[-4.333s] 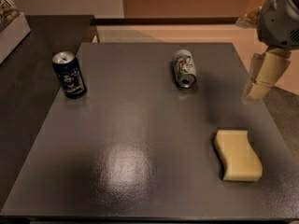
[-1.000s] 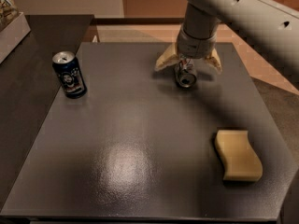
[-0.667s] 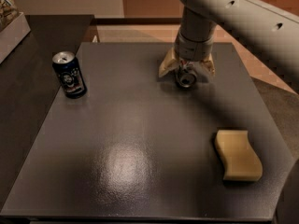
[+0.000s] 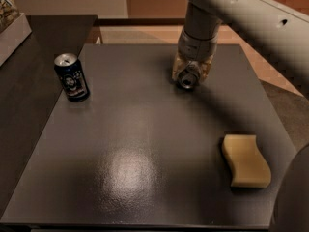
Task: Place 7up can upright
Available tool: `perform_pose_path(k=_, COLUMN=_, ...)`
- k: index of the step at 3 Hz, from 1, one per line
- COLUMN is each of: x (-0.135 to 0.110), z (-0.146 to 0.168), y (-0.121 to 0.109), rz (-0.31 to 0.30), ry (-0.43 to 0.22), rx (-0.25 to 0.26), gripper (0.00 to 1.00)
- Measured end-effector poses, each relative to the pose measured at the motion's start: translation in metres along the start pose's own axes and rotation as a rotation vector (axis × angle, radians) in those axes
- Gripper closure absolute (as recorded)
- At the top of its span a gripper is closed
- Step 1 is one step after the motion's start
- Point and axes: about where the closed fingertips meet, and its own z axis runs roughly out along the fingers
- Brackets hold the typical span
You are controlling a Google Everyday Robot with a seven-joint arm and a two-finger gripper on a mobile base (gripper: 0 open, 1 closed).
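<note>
The 7up can (image 4: pixel 186 80) lies on its side at the back middle of the dark grey table (image 4: pixel 145 168), with its shiny round end facing me. Only that end and a bit of the silver body show. My gripper (image 4: pixel 189 75) comes straight down from the pale arm above. Its two tan fingers (image 4: pixel 176 70) are closing around the can's left and right sides, not yet shut on it. The can still rests on the table top.
A dark blue can with white graphics (image 4: pixel 71 77) stands upright at the back left. A yellow sponge (image 4: pixel 245 160) lies at the right front. A white box (image 4: pixel 12 30) sits on the darker counter to the far left.
The gripper came from the right side over the can. Its fingers, spread wide a second ago, have drawn in around the can's sides. The can has shifted slightly to the left.
</note>
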Motion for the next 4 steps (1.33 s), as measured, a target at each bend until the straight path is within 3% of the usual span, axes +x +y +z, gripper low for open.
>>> perform_pose_path(k=1, x=0.004, z=-0.014, y=-0.007, rz=0.09, ry=-0.012, rx=0.04, gripper=0.87)
perform_pose_path(k=2, x=0.004, z=-0.043, y=-0.018, rz=0.256, ry=-0.049, rx=0.111, gripper=1.0)
perform_pose_path(k=4, x=-0.028, z=-0.095, y=-0.038, rz=0.633, ry=-0.157, rx=0.307, gripper=1.0)
